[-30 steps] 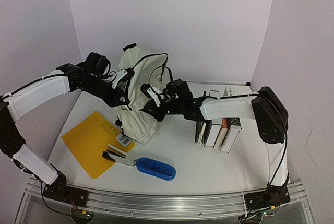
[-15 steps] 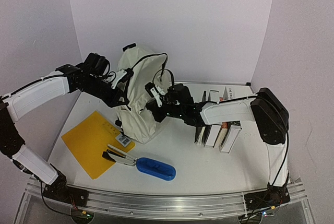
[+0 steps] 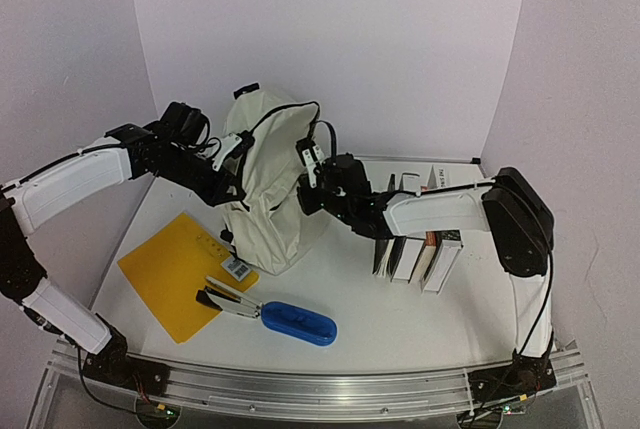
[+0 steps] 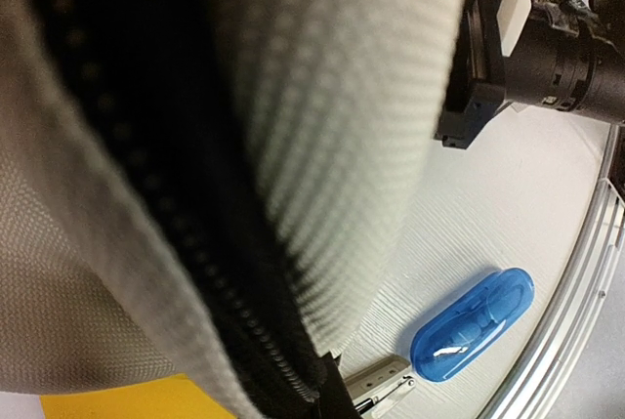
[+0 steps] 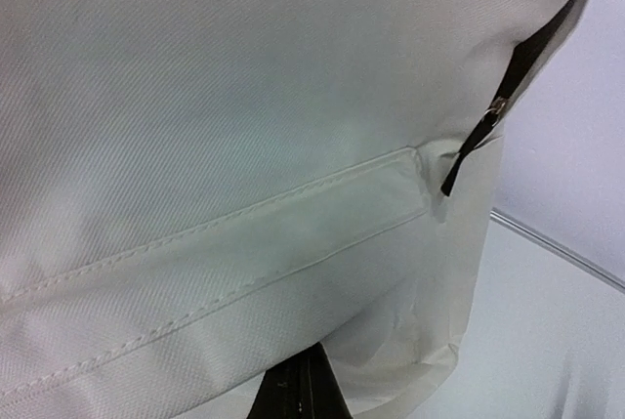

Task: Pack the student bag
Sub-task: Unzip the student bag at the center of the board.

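The student bag [image 3: 268, 184], cream fabric with black straps and zipper trim, stands at the back middle of the table. My left gripper [image 3: 232, 164] is on its left side, shut on the black zipper edge [image 4: 225, 272], which runs down into the jaws. My right gripper [image 3: 308, 177] is against the bag's right side. In the right wrist view its fingertips [image 5: 301, 392] are shut together just under a stitched cream fold [image 5: 244, 233], and whether fabric is pinched does not show. A zipper pull [image 5: 496, 112] hangs at the upper right.
A yellow folder [image 3: 172, 269] lies front left with a stapler [image 3: 228, 299] and a blue case [image 3: 298, 322] by its near edge. Several books [image 3: 415, 249] stand upright to the right, under my right forearm. A small barcode tag [image 3: 237, 268] lies at the bag's foot.
My right gripper has shut and moved up and slightly right along the bag's side. The bag's right side has shifted with it. The left arm has not moved.
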`<state>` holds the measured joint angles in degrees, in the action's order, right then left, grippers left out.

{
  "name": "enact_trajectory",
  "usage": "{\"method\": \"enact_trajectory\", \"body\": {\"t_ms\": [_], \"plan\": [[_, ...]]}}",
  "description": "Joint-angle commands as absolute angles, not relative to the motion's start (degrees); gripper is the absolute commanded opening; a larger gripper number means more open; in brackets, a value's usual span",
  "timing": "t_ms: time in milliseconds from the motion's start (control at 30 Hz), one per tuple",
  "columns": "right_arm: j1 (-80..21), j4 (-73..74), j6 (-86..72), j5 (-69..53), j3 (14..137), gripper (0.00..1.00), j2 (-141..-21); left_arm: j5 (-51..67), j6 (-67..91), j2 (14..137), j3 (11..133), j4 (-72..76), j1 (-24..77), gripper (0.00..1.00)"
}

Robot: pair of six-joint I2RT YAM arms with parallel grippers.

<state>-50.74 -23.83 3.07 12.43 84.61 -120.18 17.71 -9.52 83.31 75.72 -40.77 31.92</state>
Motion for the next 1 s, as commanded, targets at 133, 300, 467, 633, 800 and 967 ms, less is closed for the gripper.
{"method": "enact_trajectory", "body": {"t_ms": [133, 300, 467, 633, 800, 967], "plan": [[-42.8, -18.9, -3.9, 13.4, 94.7, 0.00, -123.5, 17.1, -10.3, 80.7, 75.2, -41.2, 32.0, 0.00], [-38.7, -16.7, -6.3, 7.8, 98.3, 0.00, -127.3, 18.0, -10.2, 80.7, 75.1, -40.9, 32.0, 0.00], [-36.8, -14.8, -6.2, 5.4, 101.6, 0.00, -130.5, 19.3, -10.0, 81.3, 75.0, -40.4, 32.0, 0.00], [-36.1, -12.8, -6.0, 4.9, 104.2, 0.00, -134.0, 20.7, -9.7, 82.1, 75.0, -40.1, 32.0, 0.00], [-35.2, -12.2, -6.9, 3.9, 105.2, 0.00, -135.2, 21.2, -9.5, 82.0, 74.6, -39.3, 32.0, 0.00], [-35.2, -12.0, -9.0, -3.2, 101.8, 0.10, -129.0, 21.8, -8.2, 82.3, 73.9, -37.0, 32.0, 0.00]]}}
